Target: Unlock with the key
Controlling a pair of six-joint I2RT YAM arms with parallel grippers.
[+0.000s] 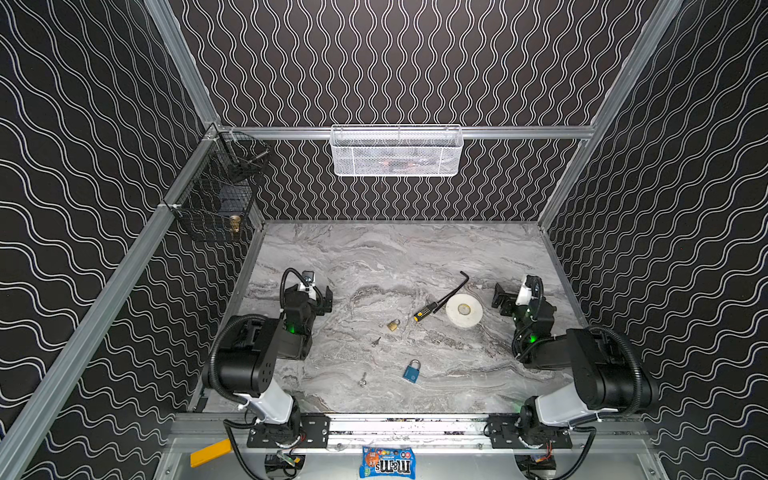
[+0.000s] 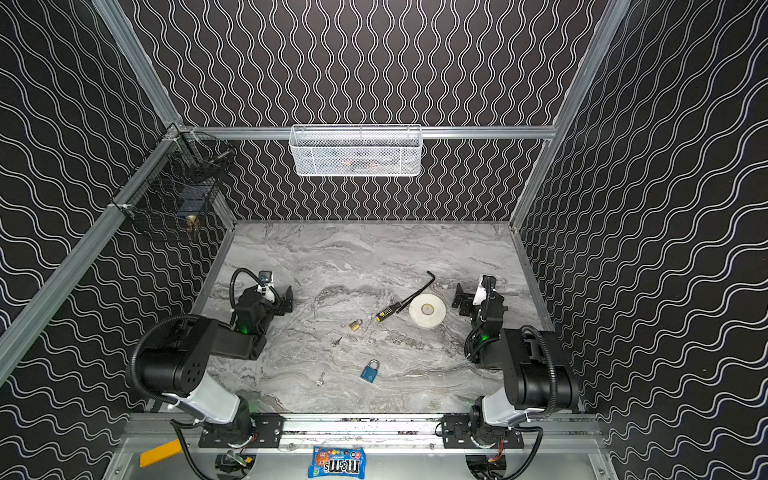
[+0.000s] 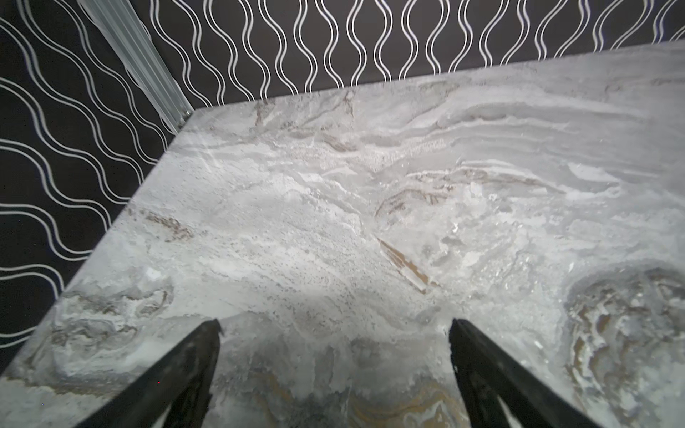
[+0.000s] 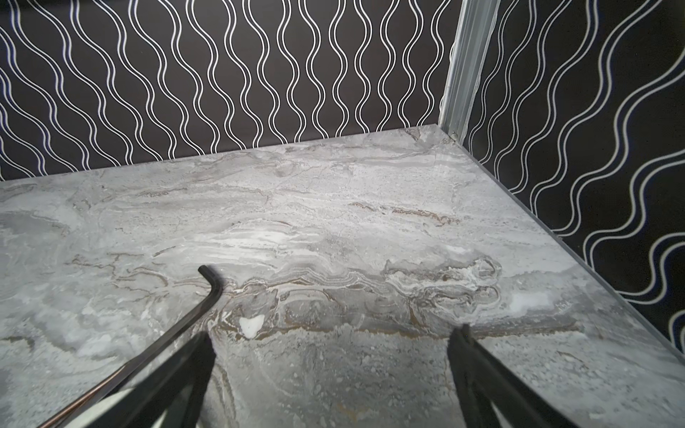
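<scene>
Two padlocks lie mid-table in both top views: a small brass padlock (image 1: 393, 324) (image 2: 355, 325) and, nearer the front, a blue padlock (image 1: 412, 371) (image 2: 370, 371). A small dark key (image 1: 376, 341) (image 2: 337, 341) rests just front-left of the brass one. A silver key (image 1: 363, 379) (image 2: 320, 378) lies left of the blue one. My left gripper (image 1: 328, 297) (image 3: 333, 329) stands open over bare marble, left of the locks. My right gripper (image 1: 500, 299) (image 4: 333, 335) is open too, empty, right of the tape roll. Neither wrist view shows a lock or key.
A long black bent tool and a screwdriver with a yellow-black handle (image 1: 440, 303) (image 4: 211, 281) lie beside a white tape roll (image 1: 464, 310). A white mesh basket (image 1: 397, 151) hangs on the back rail, a black wire basket (image 1: 216, 195) at the left wall. A candy bag (image 1: 387, 462) lies below the front rail.
</scene>
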